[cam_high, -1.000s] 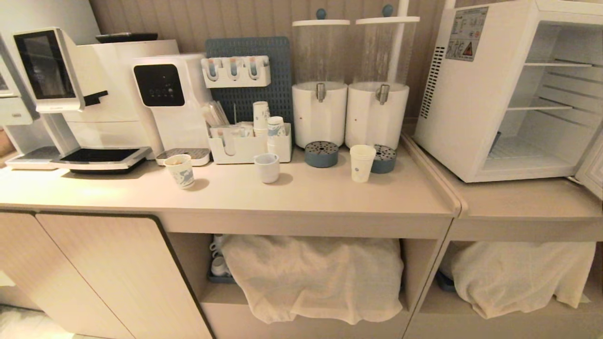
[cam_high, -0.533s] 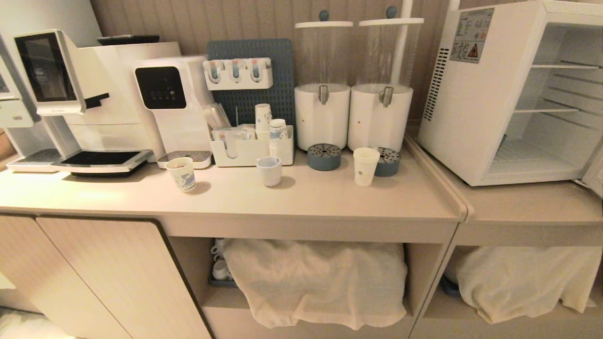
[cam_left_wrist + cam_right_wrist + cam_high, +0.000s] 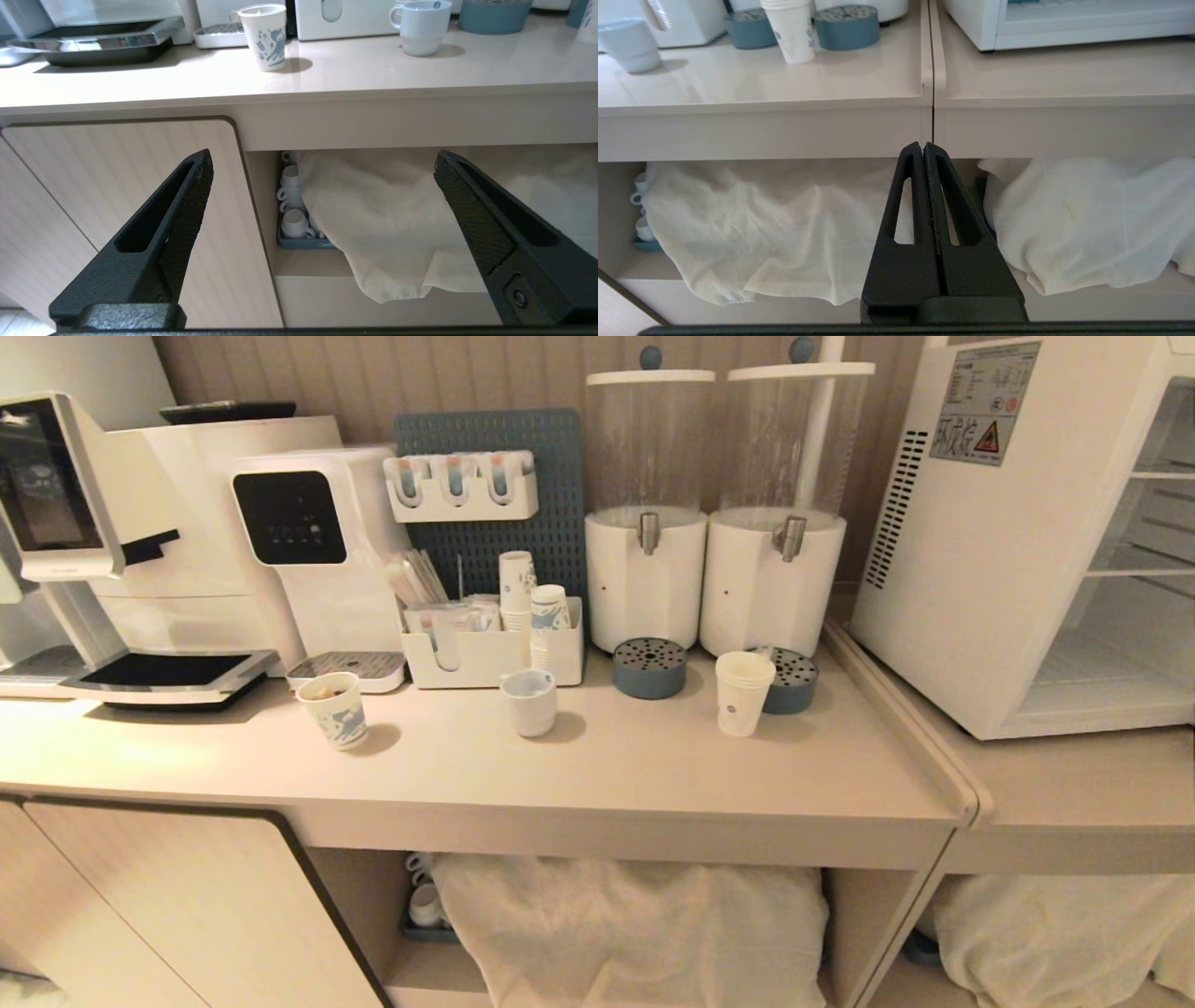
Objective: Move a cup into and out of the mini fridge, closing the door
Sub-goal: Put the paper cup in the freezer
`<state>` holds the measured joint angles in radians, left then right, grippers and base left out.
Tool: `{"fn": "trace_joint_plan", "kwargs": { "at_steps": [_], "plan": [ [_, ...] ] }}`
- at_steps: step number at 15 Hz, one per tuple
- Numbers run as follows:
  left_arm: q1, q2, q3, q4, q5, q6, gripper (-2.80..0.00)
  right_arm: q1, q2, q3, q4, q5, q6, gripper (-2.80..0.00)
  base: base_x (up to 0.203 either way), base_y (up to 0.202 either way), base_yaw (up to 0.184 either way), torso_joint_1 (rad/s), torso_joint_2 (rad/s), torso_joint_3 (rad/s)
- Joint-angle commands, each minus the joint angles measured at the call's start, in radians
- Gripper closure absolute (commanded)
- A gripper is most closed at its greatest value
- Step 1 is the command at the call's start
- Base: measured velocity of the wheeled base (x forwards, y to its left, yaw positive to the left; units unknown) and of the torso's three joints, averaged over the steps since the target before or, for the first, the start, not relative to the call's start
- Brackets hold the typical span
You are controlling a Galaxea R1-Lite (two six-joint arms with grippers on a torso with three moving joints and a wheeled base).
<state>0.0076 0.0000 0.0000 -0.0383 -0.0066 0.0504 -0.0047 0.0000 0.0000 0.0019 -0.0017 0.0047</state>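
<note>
The cup [image 3: 744,693] stands on the counter [image 3: 597,765]; left gripper [image 3: 322,161] spread wide (empty), right gripper [image 3: 923,148] clenched.

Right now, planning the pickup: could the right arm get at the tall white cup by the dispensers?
Probably yes. The cup stands apart near the counter's front, nothing before it, but the right gripper is shut and hangs below the counter edge.
</note>
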Motion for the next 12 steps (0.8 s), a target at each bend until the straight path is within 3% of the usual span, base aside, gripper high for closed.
{"fn": "trace_joint_plan", "kwargs": {
  "at_steps": [1,12],
  "plan": [
    [0.0,0.002,0.018,-0.001,0.0,0.0,-2.8,0.0,0.0,0.0,0.0,0.0,0.0,0.0,0.0,0.0,0.0,0.0,0.0,0.0],
    [0.0,0.0,0.018,-0.002,0.0,0.0,-2.8,0.0,0.0,0.0,0.0,0.0,0.0,0.0,0.005,0.0,0.0,0.0,0.0,0.0]
  ]
}}
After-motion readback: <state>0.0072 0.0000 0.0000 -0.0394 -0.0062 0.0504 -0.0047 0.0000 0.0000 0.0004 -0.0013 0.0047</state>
